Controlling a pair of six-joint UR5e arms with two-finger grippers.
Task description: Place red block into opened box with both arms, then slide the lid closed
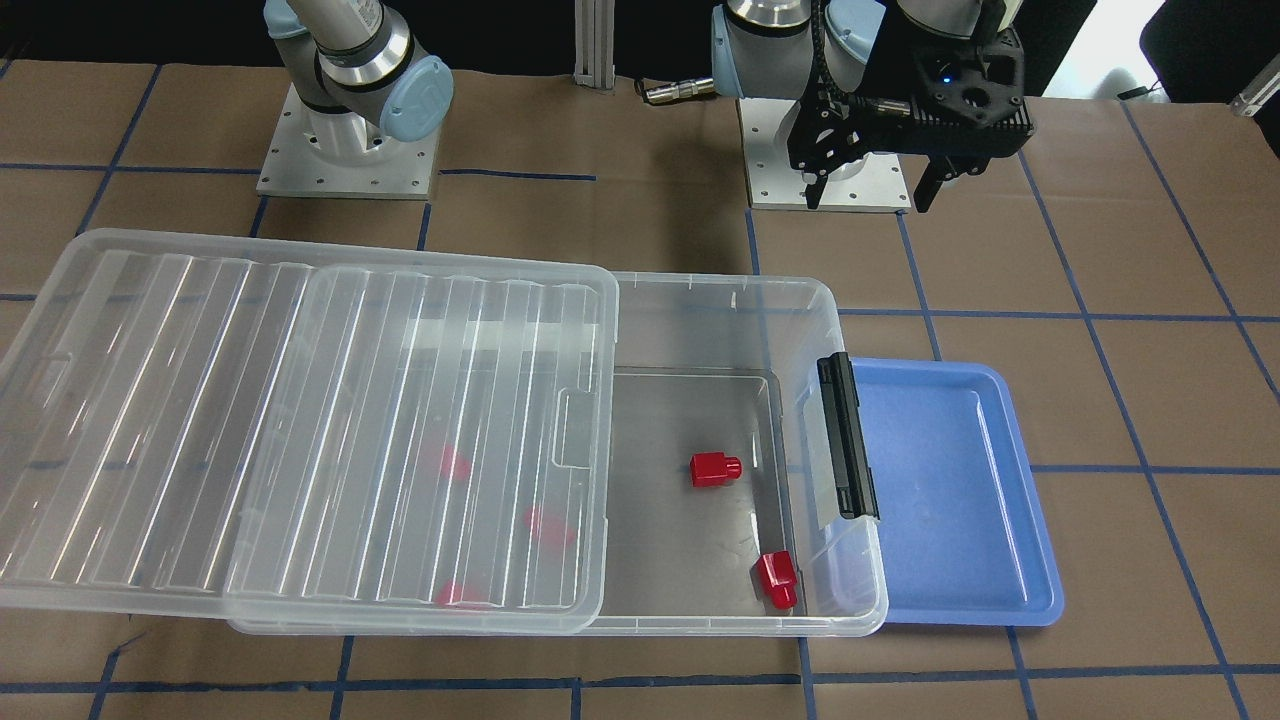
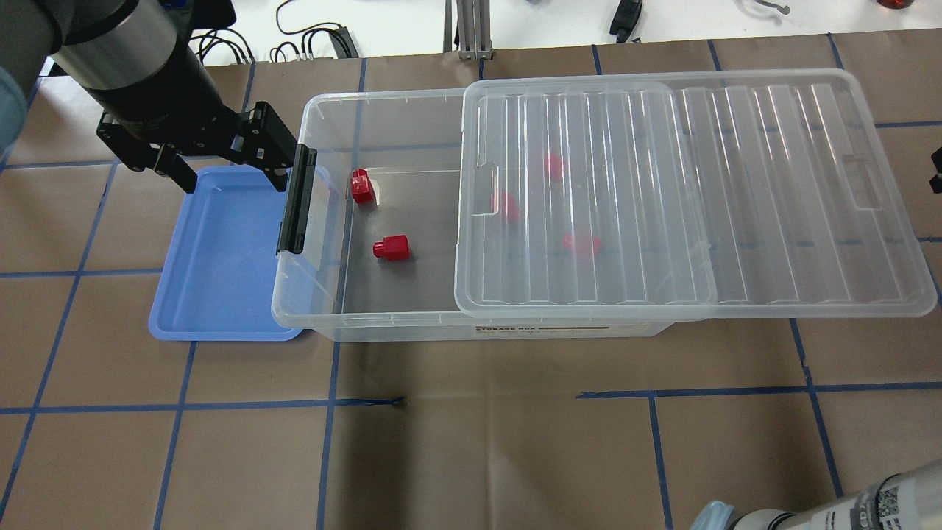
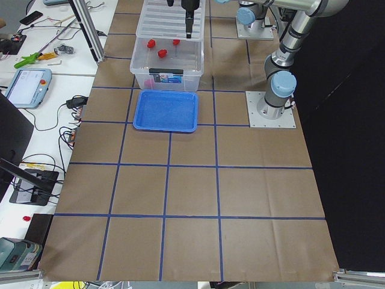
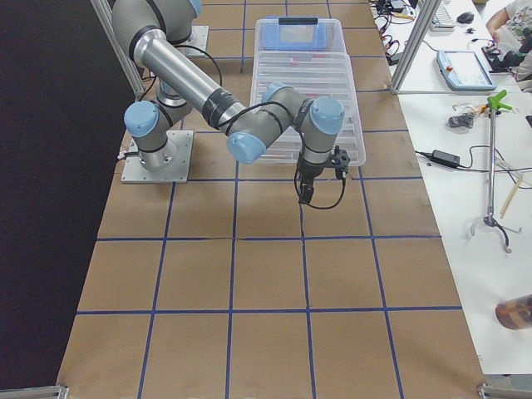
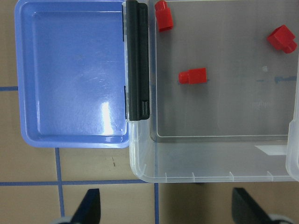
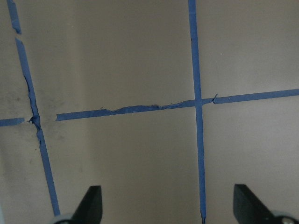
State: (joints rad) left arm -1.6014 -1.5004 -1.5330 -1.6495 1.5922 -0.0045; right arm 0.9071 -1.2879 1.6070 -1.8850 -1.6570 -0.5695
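Note:
The clear box point(image 2: 383, 99) lies across the table with its ribbed lid point(image 2: 692, 191) slid halfway off toward my right. Two red blocks point(image 2: 362, 185) point(image 2: 391, 247) rest on the uncovered floor near the black latch bar point(image 2: 296, 199). Three more show blurred through the lid point(image 1: 300, 420). My left gripper point(image 1: 870, 190) hangs open and empty high over the latch end. In the left wrist view the left gripper point(image 5: 168, 210) looks down on a red block point(image 5: 192, 76). My right gripper point(image 6: 168, 210) is open and empty over bare table beyond the lid's far end.
An empty blue tray point(image 2: 221, 258) touches the box's latch end. Brown paper with blue tape lines point(image 6: 196, 102) covers the table. The lid overhangs the box on my right side. Desks with cables and tools line the table side opposite my arms.

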